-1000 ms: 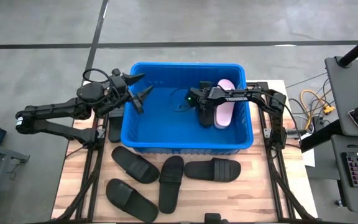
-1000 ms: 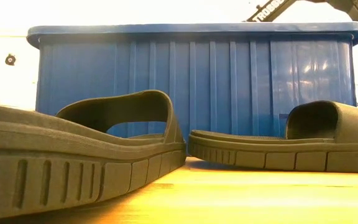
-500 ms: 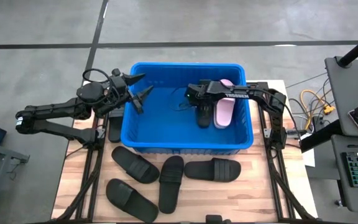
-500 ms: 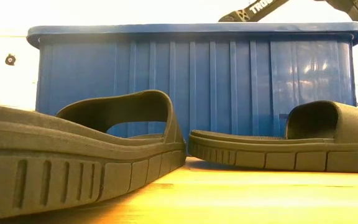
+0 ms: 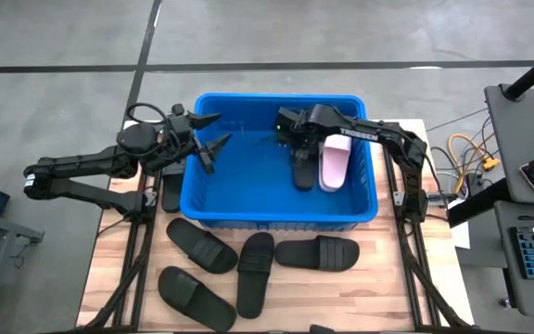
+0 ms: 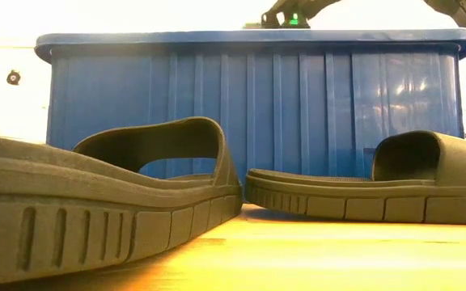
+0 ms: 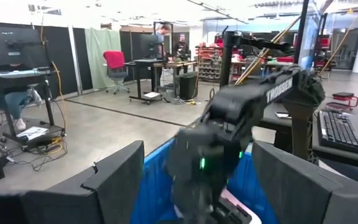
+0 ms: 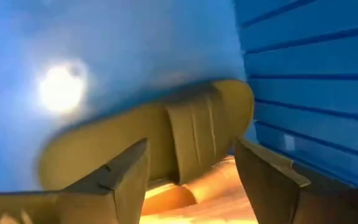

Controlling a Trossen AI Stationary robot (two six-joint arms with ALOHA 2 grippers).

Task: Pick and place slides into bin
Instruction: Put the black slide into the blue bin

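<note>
One large bright blue rectangular plastic bin [image 5: 355,211] is seen on the table. Inside it, one matte black rubber slide [image 5: 302,171] and one pale pink rubber slide [image 5: 335,163] are counted. On the tabletop in front of the bin, four more black slides [image 5: 198,246] are counted, and a further dark slide-like shape [image 5: 171,190] lies left of the bin, partly hidden.

Right arm [image 7: 229,130] motion-blurred in left wrist view. Nearest black slide [image 6: 71,210] cut by low view's left edge. Bin [image 6: 249,105] interior hidden there.
</note>
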